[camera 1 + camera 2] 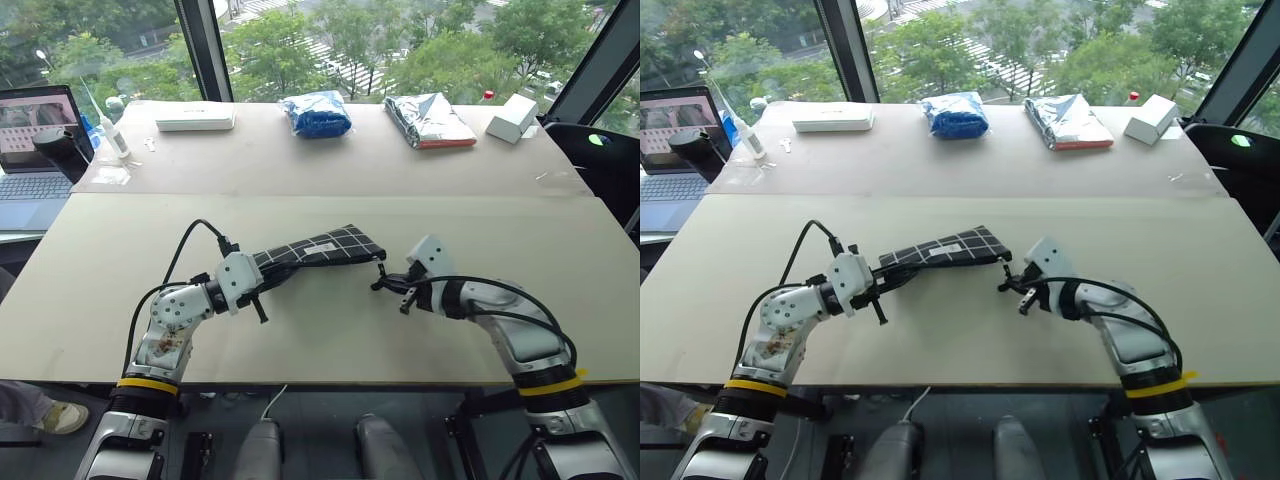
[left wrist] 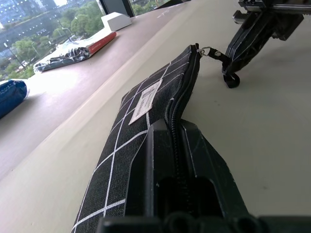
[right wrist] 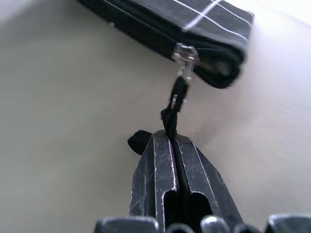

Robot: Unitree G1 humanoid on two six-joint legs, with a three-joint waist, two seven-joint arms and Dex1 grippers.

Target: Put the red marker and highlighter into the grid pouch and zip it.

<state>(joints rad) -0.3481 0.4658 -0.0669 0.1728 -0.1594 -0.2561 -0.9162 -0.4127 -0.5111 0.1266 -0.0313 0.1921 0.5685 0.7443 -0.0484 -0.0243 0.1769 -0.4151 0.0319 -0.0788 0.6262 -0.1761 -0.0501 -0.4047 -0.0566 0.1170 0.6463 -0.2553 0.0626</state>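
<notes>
The grid pouch [image 1: 322, 246], black with white lines and a small white label, is held a little above the table [image 1: 330, 340], its zipper drawn to the far right end. My left gripper [image 1: 268, 278] is shut on the pouch's left end, its fingers [image 2: 204, 160] clamped along the zipper edge. At the pouch's right end, my right gripper [image 3: 170, 138] is shut on the black zipper pull cord [image 3: 177, 99], which hangs from the slider. The red marker and the highlighter are out of view.
Along the far table stand a flat white case [image 1: 195, 121], a blue bag [image 1: 316, 113], a silver foil bag [image 1: 428, 120] and a white box [image 1: 511, 118]. A laptop [image 1: 35, 150] and a small bottle [image 1: 112, 135] sit at the far left.
</notes>
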